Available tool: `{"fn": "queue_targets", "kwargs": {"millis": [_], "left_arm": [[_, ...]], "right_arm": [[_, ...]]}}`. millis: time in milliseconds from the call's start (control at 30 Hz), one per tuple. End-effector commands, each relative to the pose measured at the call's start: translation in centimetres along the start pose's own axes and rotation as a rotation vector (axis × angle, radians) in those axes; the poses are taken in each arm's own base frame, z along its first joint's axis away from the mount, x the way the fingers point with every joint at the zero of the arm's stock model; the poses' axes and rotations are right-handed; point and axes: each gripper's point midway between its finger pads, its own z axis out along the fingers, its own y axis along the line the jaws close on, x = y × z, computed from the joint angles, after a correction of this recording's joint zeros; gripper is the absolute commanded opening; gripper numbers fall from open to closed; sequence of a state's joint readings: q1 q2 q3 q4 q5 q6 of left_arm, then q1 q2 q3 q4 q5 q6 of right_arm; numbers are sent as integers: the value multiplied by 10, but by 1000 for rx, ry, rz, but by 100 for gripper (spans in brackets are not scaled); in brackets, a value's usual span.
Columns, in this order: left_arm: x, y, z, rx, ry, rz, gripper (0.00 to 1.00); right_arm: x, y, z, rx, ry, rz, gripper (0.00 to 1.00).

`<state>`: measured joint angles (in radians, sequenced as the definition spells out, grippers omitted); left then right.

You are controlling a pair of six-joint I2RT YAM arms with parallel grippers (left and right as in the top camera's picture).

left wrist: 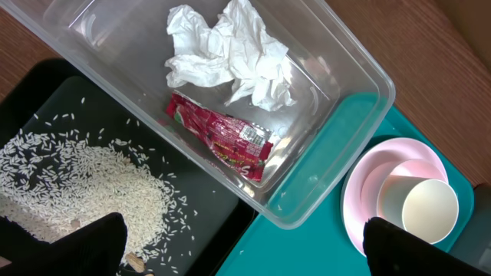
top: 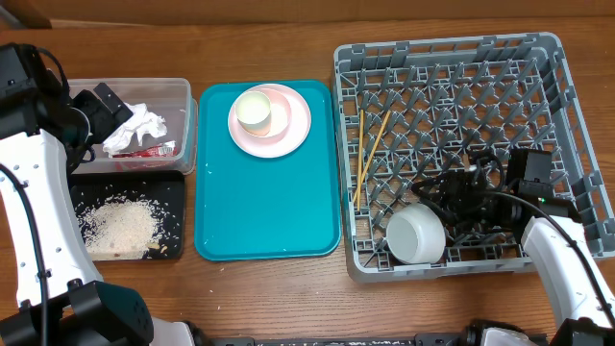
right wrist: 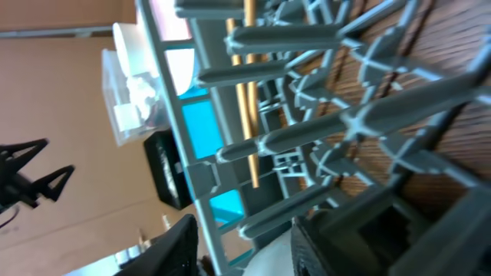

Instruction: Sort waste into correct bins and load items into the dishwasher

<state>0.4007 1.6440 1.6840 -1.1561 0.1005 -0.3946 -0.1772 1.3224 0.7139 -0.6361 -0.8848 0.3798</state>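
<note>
Overhead, then: the crumpled napkin [top: 139,125] and the red wrapper [top: 154,149] lie in the clear tub [top: 188,115], and the rice scraps [top: 115,226] lie in the black tray [top: 175,192]. So I judge the waste sorted and the loading in hand. The chopsticks [top: 370,144] and the white bowl [top: 415,235] sit inside the dish rack [top: 442,48], the bowl in its near left corner. The pink plate [top: 300,130], pink bowl [top: 284,104] and cream cup [top: 255,112] are stacked on the teal tray [top: 259,211].

From my left wrist, my left gripper [left wrist: 242,230] hangs above tub and tray with its jaws wide and nothing between them.

From my right wrist, my right gripper [right wrist: 245,245] is low among the rack's pegs [right wrist: 307,34]. A pale rim shows between its blurred tips, but whether the jaws pinch the bowl or stand clear of it I cannot tell.

Next, I reckon, the bowl in the rack wants adjusting with my right gripper: a brief grip, then letting go.
</note>
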Motion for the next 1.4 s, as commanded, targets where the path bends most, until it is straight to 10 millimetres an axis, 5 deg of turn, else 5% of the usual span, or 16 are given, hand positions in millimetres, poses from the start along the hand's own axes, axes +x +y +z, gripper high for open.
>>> {"fn": "queue_targets", "kwargs": {"millis": [0,167,333,500,567,633,800,933,1200,1367], "left_arm": [[-3,-3,-2,8,-8,-18,100],[-3,-3,-2,8,-8,-18,100],[-3,-3,-2,8,-8,-19,100],[-3,-3,-2,8,-8,-18,100],[-3,-3,-2,8,-8,-19,100],[-3,-3,-2,8,-8,-19,100],[-3,-3,-2,8,-8,-19,100],[-3,-3,-2,8,-8,-18,100],[-3,-3,-2,8,-8,-18,100],[-3,-3,-2,8,-8,-18,100]], "right_arm": [[-7,-12,-1,66,-34,-5,44],[-28,-9,-15,126,-104,-15,46],[-72,7,-56,271,-261,-49,47],[-96,53,-103,402,-372,-149,47],[-86,73,-104,388,-333,-191,43],[-48,92,-90,359,-184,-225,28],[16,75,-66,428,59,-179,5],[52,58,-49,473,197,-166,4],[80,9,-36,565,295,-54,4],[70,-23,-50,759,204,15,4]]}}
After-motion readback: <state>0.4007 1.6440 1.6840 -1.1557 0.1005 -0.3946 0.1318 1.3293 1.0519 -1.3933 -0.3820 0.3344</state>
